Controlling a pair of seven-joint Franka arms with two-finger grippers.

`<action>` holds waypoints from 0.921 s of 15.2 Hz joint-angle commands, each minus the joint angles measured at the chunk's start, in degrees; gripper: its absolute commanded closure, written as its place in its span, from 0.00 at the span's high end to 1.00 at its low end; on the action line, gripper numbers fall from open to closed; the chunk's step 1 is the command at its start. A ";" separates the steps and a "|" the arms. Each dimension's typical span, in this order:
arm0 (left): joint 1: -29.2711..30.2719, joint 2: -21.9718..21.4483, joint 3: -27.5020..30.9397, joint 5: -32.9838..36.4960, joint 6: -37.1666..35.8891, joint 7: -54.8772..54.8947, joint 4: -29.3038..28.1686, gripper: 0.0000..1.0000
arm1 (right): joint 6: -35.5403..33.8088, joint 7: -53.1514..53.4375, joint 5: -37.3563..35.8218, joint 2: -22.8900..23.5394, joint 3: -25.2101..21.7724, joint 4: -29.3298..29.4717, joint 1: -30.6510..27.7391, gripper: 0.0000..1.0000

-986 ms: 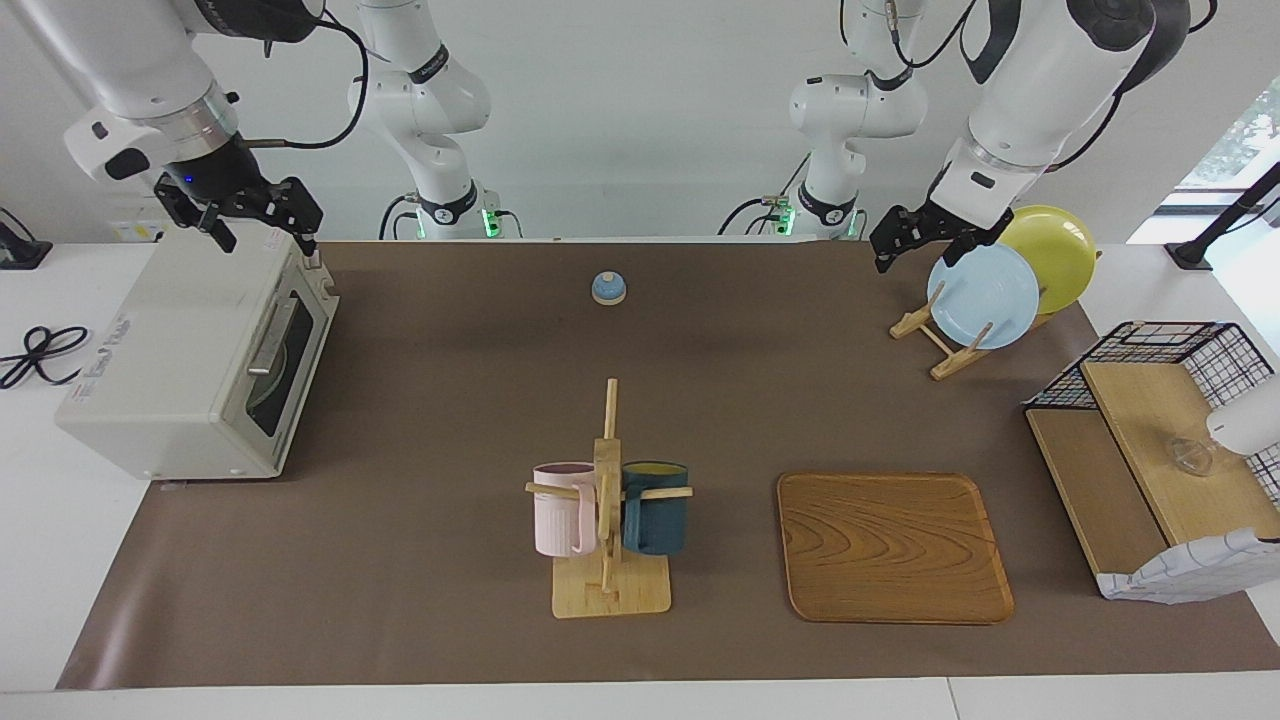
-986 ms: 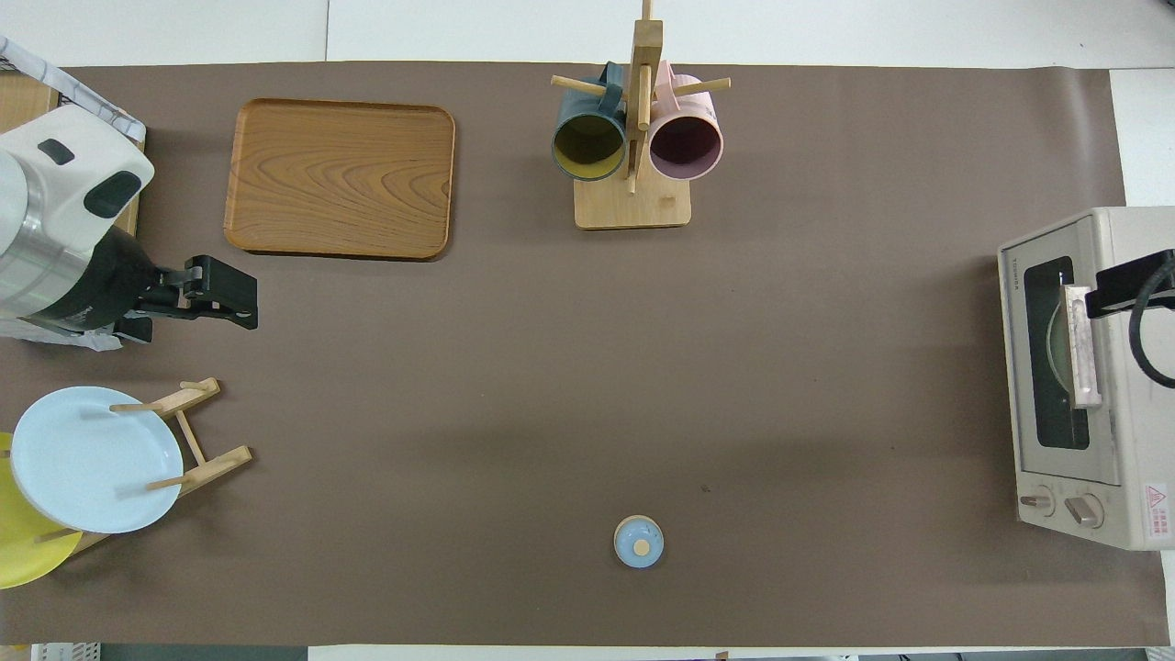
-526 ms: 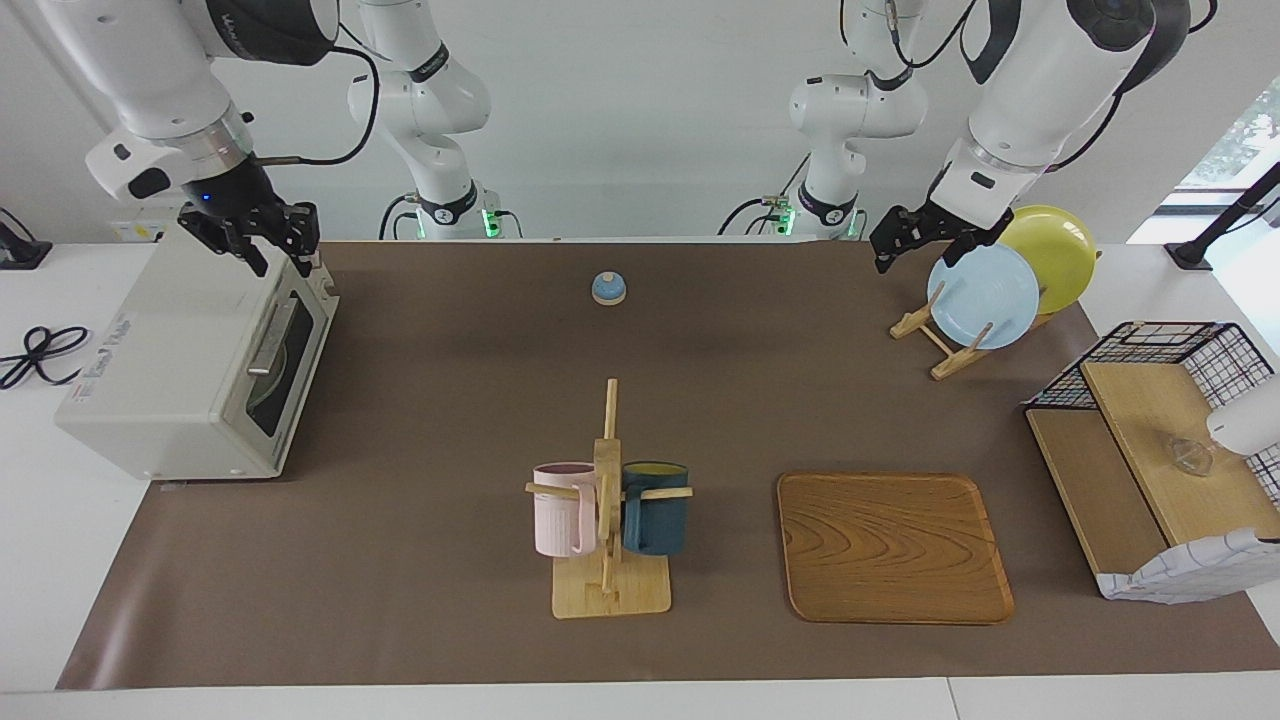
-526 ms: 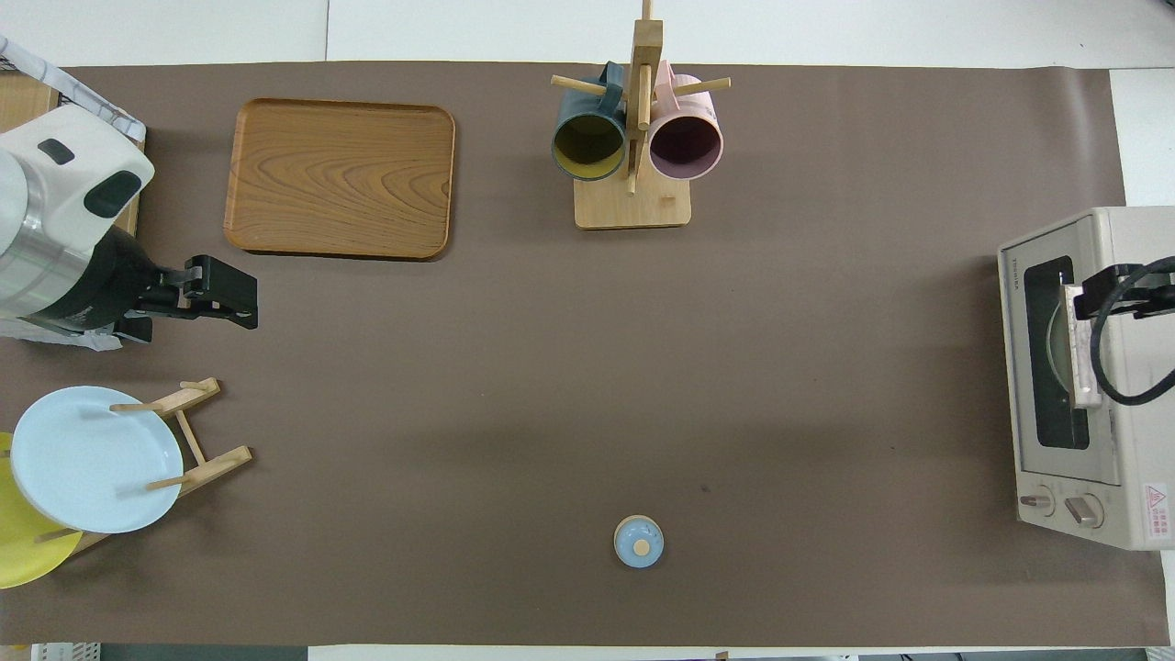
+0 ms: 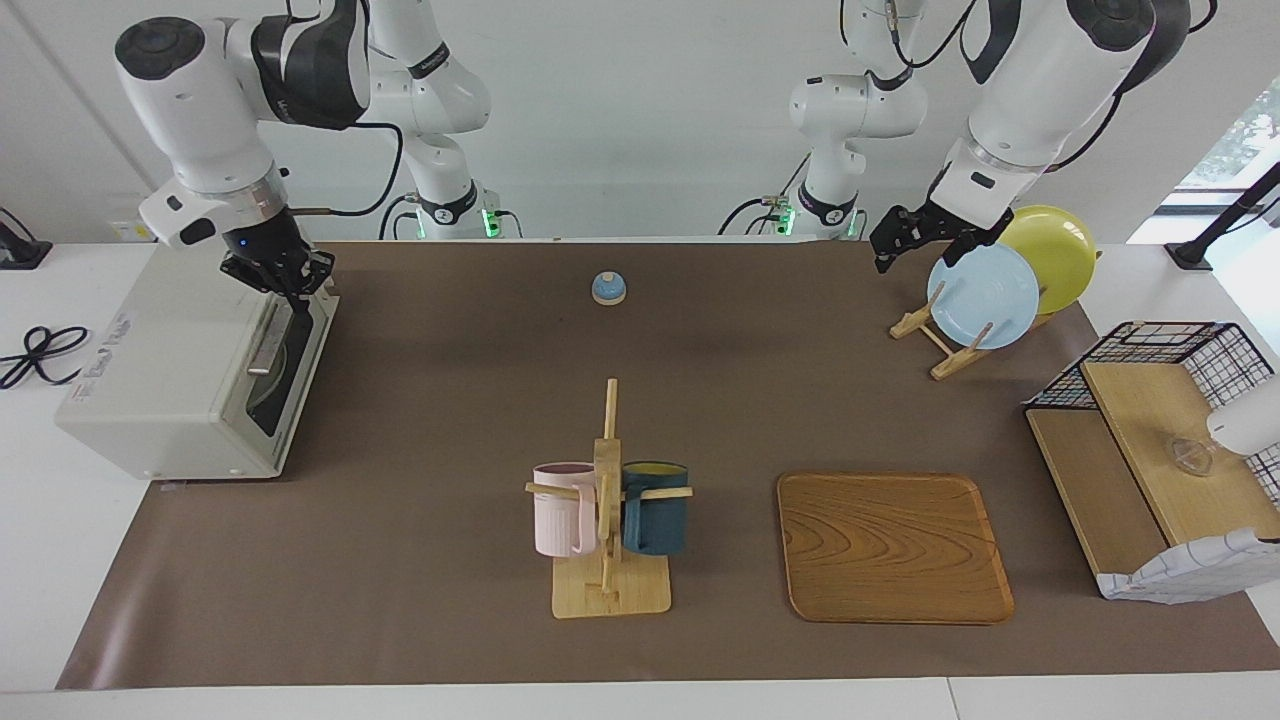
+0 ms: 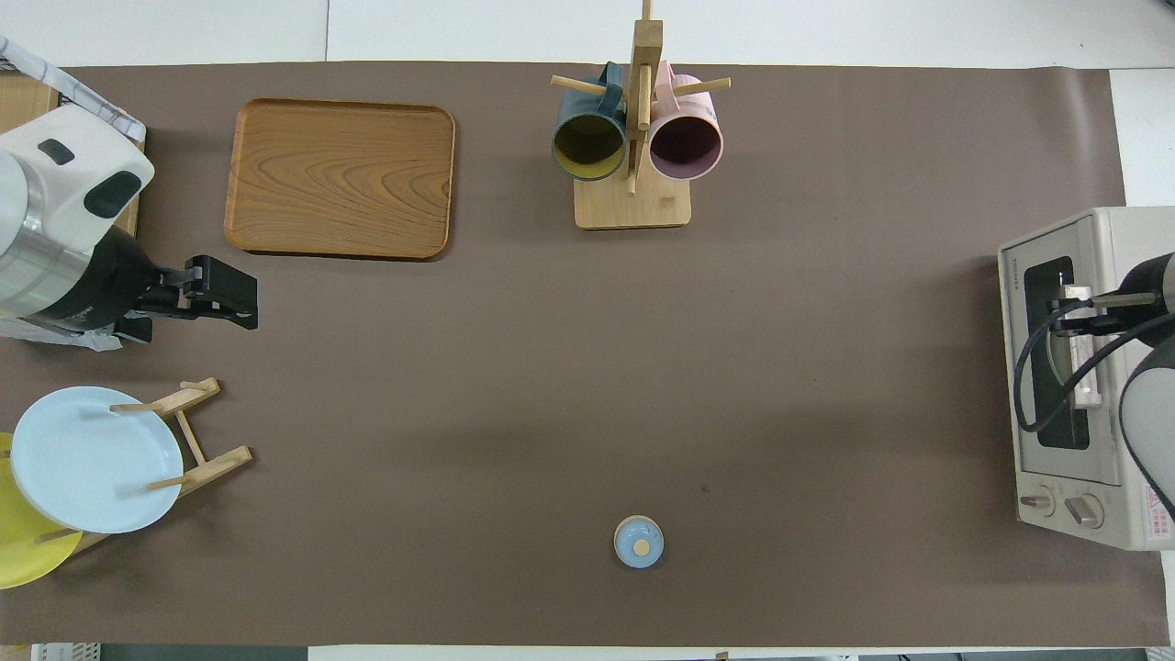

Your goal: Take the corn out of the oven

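Note:
The off-white oven [image 5: 170, 350] stands at the right arm's end of the table with its dark glass door closed. The corn is hidden. My right gripper [image 5: 293, 285] is shut, and its tips are down at the top of the door by the silver handle [image 5: 268, 340]. In the overhead view the right gripper [image 6: 1079, 305] covers part of the handle [image 6: 1088, 390] on the oven [image 6: 1102, 239]. I cannot tell whether it touches the bar. My left gripper [image 5: 893, 248] waits open in the air beside the plate rack, also seen as the left gripper [image 6: 240, 303].
A wooden mug rack [image 5: 608, 590] with a pink and a dark blue mug stands mid-table. Beside it lies a wooden tray [image 5: 893, 545]. A small blue bell [image 5: 608, 288] sits near the robots. A blue plate [image 5: 982, 296] and a yellow plate [image 5: 1055, 255] lean in a rack. A wire basket [image 5: 1160, 350] is at the left arm's end.
My right gripper has swung from over the oven's top corner down to the door handle and closed its fingers. The left arm has not moved.

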 commanded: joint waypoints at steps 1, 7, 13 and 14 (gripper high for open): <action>0.08 -0.82 -0.02 1.10 0.28 0.03 -0.54 1.00 | 1.25 2.83 -2.79 -2.05 0.32 -2.79 -0.62 0.00; 0.08 -0.82 -0.02 1.10 0.20 0.03 -0.54 1.00 | 2.39 9.96 -3.49 -1.88 0.41 -3.49 -2.56 0.00; 0.08 -0.82 -0.02 1.10 0.20 0.03 -0.54 1.00 | 4.68 8.72 -3.49 -0.20 0.41 -4.63 -5.20 0.00; 0.08 -0.82 -0.02 1.10 0.28 0.03 -0.54 1.00 | 4.94 8.64 -3.49 -0.38 0.41 -5.33 -5.20 0.00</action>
